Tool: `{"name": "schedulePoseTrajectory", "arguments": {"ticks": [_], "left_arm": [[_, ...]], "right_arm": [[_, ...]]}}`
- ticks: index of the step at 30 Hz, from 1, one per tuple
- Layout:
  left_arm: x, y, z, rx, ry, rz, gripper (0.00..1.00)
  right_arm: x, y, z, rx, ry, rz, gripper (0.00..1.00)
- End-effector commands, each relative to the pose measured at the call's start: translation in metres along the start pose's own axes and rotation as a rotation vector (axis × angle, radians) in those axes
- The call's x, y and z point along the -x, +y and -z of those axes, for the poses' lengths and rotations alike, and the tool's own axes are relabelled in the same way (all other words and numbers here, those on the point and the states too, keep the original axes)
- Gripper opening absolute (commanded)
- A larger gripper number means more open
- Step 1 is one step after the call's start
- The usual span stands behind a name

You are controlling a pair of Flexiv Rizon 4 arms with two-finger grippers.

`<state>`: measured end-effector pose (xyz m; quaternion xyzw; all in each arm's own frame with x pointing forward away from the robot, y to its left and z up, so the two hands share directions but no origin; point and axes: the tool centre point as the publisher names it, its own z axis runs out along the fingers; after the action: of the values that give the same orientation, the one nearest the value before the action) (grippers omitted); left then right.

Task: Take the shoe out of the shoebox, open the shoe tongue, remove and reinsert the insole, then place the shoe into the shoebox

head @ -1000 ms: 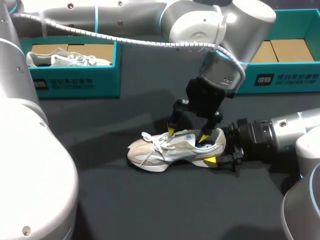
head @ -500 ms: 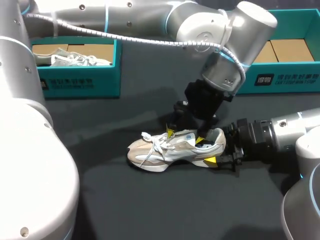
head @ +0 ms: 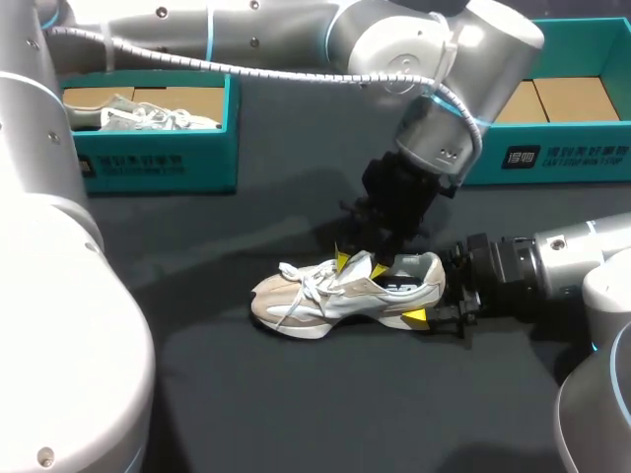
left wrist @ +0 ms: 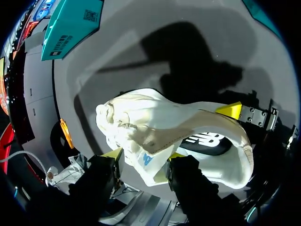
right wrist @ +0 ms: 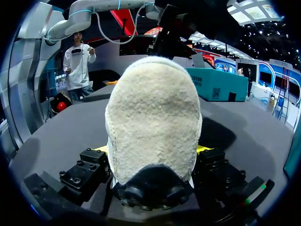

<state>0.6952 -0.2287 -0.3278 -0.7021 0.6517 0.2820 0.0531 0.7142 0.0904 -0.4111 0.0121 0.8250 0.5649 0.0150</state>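
The beige and white shoe (head: 325, 294) lies on its sole in the middle of the dark table, toe pointing left. My left arm reaches over from the far side. Its gripper (head: 361, 265) is shut on the tongue (left wrist: 146, 155), one yellow tip on each side, and the tongue is raised off the laces. My right gripper (head: 431, 296) comes in low from the right and is shut on the shoe's heel (right wrist: 153, 122). The dark insole (left wrist: 207, 143) shows inside the shoe's opening.
A teal shoebox (head: 158, 158) stands at the far left with another pale shoe (head: 133, 115) inside. A second teal shoebox (head: 567, 148) stands at the far right, its brown inside showing. Bare tabletop lies in front of the shoe.
My left gripper's fingers have drawn together onto the tongue, which now stands up from the laces. The right gripper and the shoe have stayed where they were.
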Motion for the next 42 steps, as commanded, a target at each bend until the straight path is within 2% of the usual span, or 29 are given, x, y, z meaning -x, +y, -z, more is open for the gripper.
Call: {"name": "schedulePoseTrajectory", "arguments": {"ticks": [1,6,12,19,21,22,26,31,38,42], "left_arm": [[0.008,0.003,0.001,-0.016,0.012,-0.014,0.48],[0.014,0.003,0.005,-0.028,0.022,-0.05,0.49],[0.019,0.004,0.005,-0.045,0.021,-0.073,0.41],[0.024,0.005,0.007,-0.059,0.026,-0.096,0.22],[0.025,0.006,0.008,-0.064,0.033,-0.1,0.02],[0.026,0.007,0.008,-0.068,0.037,-0.104,0.0],[0.033,0.013,0.007,-0.083,0.086,-0.11,0.0],[0.053,0.018,0.002,-0.096,0.188,-0.073,0.0],[0.08,0.016,-0.009,-0.114,0.322,0.014,0.0],[0.09,0.014,-0.016,-0.114,0.351,0.056,0.0]], "right_arm": [[0.002,-0.002,0.0,-0.005,0.0,-0.001,0.0],[0.002,-0.002,0.0,-0.005,0.0,-0.001,0.0],[0.002,-0.002,0.0,-0.005,0.0,-0.001,0.0],[0.002,-0.002,0.0,-0.005,0.0,-0.001,0.0],[0.002,-0.002,0.0,-0.005,0.0,-0.001,0.0],[0.002,-0.002,0.0,-0.005,0.0,-0.001,0.0],[0.002,-0.002,0.0,-0.005,0.0,-0.001,0.0],[0.002,-0.002,0.0,-0.005,0.0,-0.001,0.0],[0.002,-0.002,0.0,-0.005,0.0,-0.001,0.0],[0.002,-0.002,0.0,-0.005,0.0,-0.001,0.0]]}}
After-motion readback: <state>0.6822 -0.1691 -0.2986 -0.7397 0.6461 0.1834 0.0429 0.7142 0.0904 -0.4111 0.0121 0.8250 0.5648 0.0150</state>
